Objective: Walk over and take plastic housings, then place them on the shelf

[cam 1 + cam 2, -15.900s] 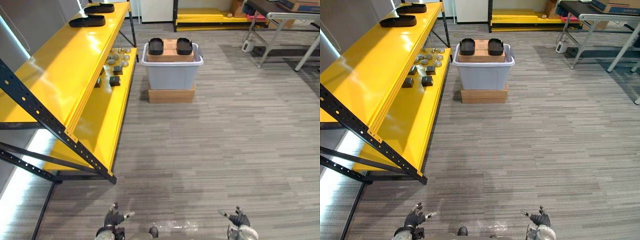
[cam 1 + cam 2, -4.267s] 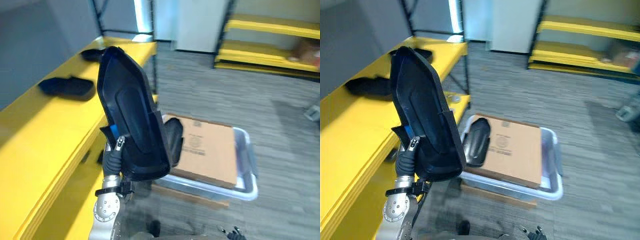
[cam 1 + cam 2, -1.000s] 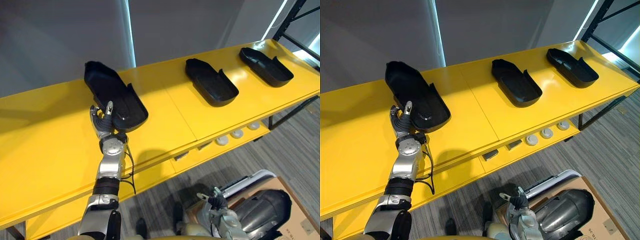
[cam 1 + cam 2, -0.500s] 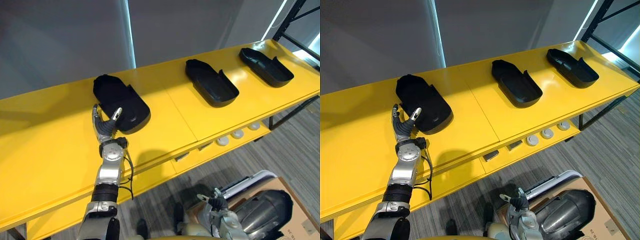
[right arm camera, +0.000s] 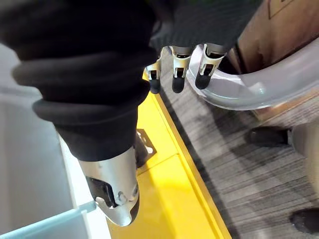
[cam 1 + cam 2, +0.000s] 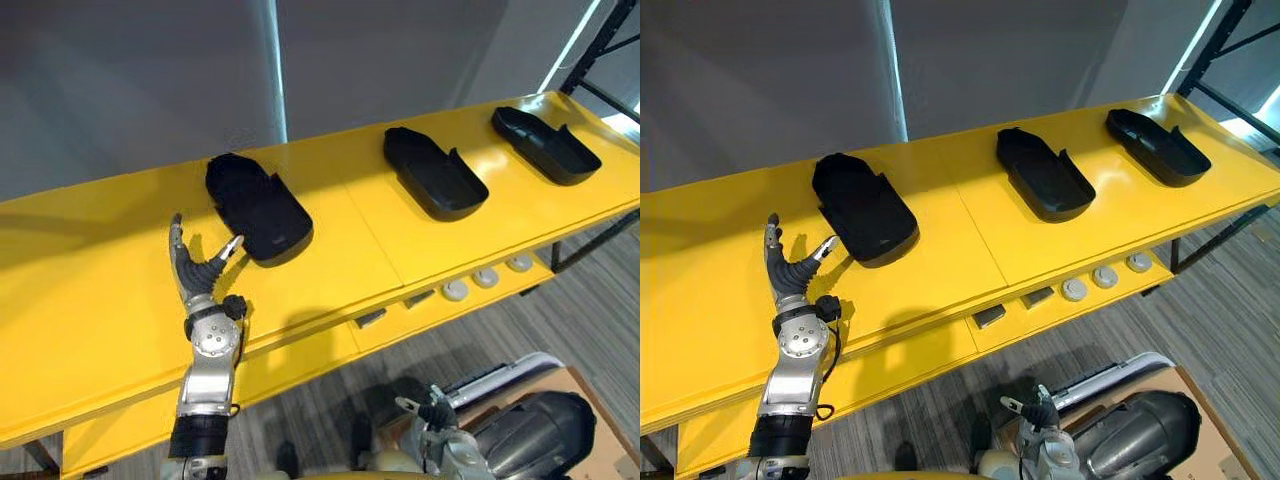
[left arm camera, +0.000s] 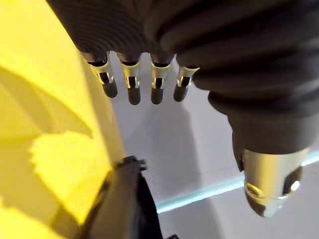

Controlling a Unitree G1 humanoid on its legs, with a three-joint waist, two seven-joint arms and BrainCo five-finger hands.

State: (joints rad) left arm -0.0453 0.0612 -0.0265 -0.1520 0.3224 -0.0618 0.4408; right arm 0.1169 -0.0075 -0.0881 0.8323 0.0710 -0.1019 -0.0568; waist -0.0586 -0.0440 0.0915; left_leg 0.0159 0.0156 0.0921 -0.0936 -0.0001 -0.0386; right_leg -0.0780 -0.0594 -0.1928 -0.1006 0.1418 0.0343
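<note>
A: Where do we have the housing?
B: The nearest housing (image 6: 258, 208) lies on the top level of the yellow shelf (image 6: 90, 300). Middle housing (image 6: 435, 173) and far housing (image 6: 545, 145) sit to its right on the same level, all well apart.
A: Hands?
B: Left hand (image 6: 197, 275) is over the shelf just beside the nearest housing, fingers straight and spread, holding nothing. We can't tell if the thumb tip touches it. Right hand (image 6: 1040, 412) hangs low, fingers relaxed and apart, empty, near the grey bin (image 5: 249, 92) rim.
A: Anything else?
B: We see a spare housing (image 6: 535, 430) on the cardboard box (image 5: 294, 25) in the bin, and small parts (image 6: 486, 278) on the lower level.
</note>
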